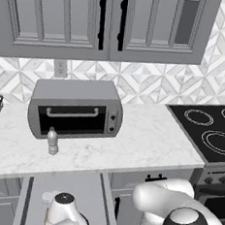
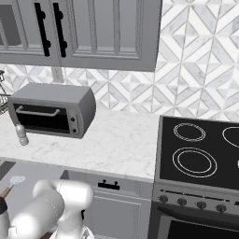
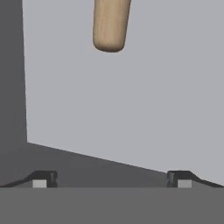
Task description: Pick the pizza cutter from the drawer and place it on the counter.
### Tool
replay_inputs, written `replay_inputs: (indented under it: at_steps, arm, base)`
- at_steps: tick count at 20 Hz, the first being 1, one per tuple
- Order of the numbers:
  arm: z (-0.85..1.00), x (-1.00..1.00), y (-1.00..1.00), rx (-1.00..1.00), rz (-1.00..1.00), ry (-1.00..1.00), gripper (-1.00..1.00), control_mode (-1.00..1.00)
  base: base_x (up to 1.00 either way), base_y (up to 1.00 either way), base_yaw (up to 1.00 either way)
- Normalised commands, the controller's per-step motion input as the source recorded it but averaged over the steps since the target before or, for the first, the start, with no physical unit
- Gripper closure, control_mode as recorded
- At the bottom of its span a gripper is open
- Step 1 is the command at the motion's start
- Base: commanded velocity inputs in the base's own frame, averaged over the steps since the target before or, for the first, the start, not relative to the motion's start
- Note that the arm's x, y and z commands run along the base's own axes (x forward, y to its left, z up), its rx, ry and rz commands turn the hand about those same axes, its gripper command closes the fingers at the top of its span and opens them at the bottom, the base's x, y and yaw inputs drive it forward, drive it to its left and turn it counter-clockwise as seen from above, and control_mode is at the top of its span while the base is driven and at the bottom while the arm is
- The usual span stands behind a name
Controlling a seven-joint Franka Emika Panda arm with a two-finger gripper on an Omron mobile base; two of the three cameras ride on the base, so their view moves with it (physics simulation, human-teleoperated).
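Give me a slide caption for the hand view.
Open claw hovers over the drawer floor, pizza cutter handle ahead.

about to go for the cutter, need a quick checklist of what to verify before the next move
1. Drawer open: ok.
2. Cutter lying on the drawer floor, handle end in the hand view: ok.
3. Gripper open, fingertips wide apart: ok.
4. Gripper over the handle: not ok, the handle sits ahead of the fingertips.
5. Free counter for the drop, right of the toaster oven and shaker: ok.
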Motion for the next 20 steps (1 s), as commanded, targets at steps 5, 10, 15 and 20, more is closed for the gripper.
replay_inputs:
  at_steps: [5,10,15,20]
  arm:
    - [0.15,-0.88,0.0,0.0,-0.06,0.07,-1.0,-1.0]
    - [0.36,-0.75,0.0,0.0,-0.11,0.05,-1.0,-1.0]
    - [0.42,0.17,-0.05,-0.02,-0.14,0.0,-1.0,-1.0]
    - [0.4,0.82,0.0,0.0,-0.09,0.0,-1.0,-1.0]
  base:
    - [0.0,0.0,0.0]
    - [0.0,0.0,0.0]
    - [0.0,0.0,0.0]
    - [0.0,0.0,0.0]
